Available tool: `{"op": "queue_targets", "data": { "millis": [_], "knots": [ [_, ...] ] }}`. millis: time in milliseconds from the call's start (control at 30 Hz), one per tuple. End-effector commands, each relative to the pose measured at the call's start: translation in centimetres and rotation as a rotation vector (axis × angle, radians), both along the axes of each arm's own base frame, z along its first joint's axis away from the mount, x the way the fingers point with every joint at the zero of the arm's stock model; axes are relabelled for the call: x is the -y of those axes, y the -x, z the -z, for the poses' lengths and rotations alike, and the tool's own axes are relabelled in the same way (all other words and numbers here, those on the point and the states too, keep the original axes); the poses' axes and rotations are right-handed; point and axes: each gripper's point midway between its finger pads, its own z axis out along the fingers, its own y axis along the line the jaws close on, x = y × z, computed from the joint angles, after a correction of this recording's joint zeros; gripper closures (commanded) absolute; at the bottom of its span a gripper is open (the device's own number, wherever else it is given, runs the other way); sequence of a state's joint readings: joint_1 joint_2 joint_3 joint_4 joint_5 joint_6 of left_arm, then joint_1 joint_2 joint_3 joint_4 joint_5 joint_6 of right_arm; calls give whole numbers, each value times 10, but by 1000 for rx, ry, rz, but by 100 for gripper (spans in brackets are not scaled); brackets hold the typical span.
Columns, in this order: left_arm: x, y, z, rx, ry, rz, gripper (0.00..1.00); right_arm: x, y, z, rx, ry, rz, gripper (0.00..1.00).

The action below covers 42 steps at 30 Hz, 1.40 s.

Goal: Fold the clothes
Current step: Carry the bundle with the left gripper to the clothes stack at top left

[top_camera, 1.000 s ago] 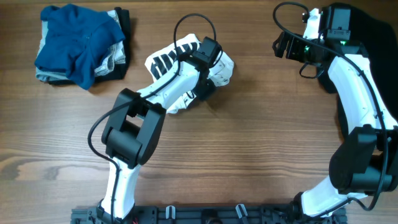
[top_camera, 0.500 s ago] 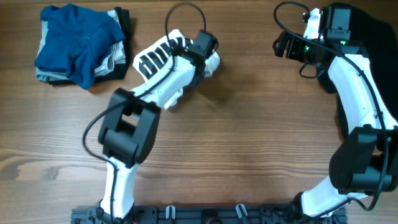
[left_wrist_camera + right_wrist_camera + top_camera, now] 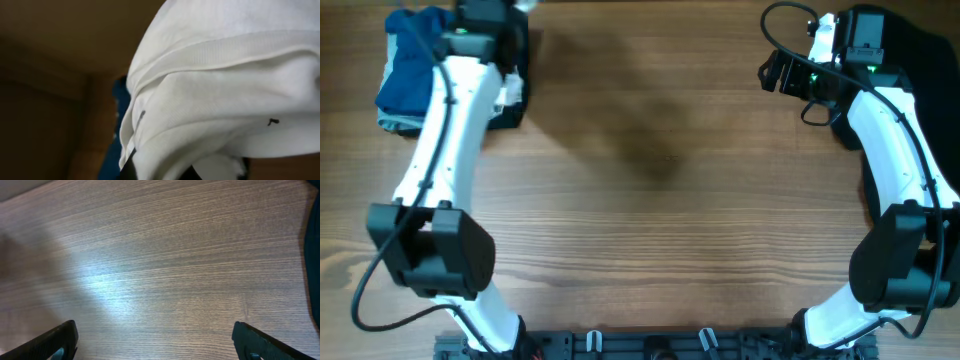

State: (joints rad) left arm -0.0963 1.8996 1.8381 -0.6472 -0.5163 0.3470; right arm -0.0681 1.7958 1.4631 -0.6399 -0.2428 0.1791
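The wood-grain counter is bare across most of its middle. The shirt is directly above the pile in the far left corner, bunched into a white wad that fills the left wrist view. A ribbed band runs across it, and blue cloth from the pile shows beneath. From overhead only a white scrap shows at the frame edge, beside the left gripper. Its jaws are buried in the cloth and hidden. Since the shirt hangs off the arm clear of the pile, I judge them clamped on it, somewhere in the crumpled middle. The fabric looks light, limp and thin. It will likely sag and fold on itself wherever it is unsupported, and drag rather than slide on the wood. A mid-body pinch like this is good for carrying only. For folding, better holds would be the shoulder seams or hem corners, and the thicker ribbed band should give a firmer bite. The shirt would need spreading on the open wood to the right of the pile first. The pile itself is a blue garment slumped over grey and black layers, loose enough to shift if brushed. Well to the right of the pile, at the opposite far corner, the right gripper hovers over bare wood. Its jaws are spread wide with nothing between them. A black garment lies farther right again, partly behind that arm.
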Motion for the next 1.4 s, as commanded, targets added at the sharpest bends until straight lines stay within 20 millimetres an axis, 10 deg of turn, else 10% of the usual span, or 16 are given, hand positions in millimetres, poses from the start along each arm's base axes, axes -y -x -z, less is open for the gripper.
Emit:
{"op": "queue_targets", "data": {
  "millis": [0,267,600,833,1100,1167,1233,1367],
  "knots": [
    [-69,0,-58,145,-96,-160,96,-4,-2,-6,14,-20,-7,0],
    [-146,10,-114,228,-233,-248,96,-4,-4,-7,22,-19,-8,1],
    [-203,6,-26,28,-139,-249,96,-3,-1,-5,9,-14,-3,1],
    [-190,0,35,-86,83,-57,96,-3,-1,-4,1,-27,15,1],
    [-126,-26,66,-96,233,34,96,-3,-1,-4,1,-27,15,2],
    [-100,-30,82,-121,314,74,81,-3,-1,-4,1,-26,15,1],
    [-75,-34,100,-148,410,105,36,-3,-1,-4,1,-27,15,2],
    [-30,-33,123,-207,562,152,0,-3,-1,-4,2,-26,15,1]
  ]
}}
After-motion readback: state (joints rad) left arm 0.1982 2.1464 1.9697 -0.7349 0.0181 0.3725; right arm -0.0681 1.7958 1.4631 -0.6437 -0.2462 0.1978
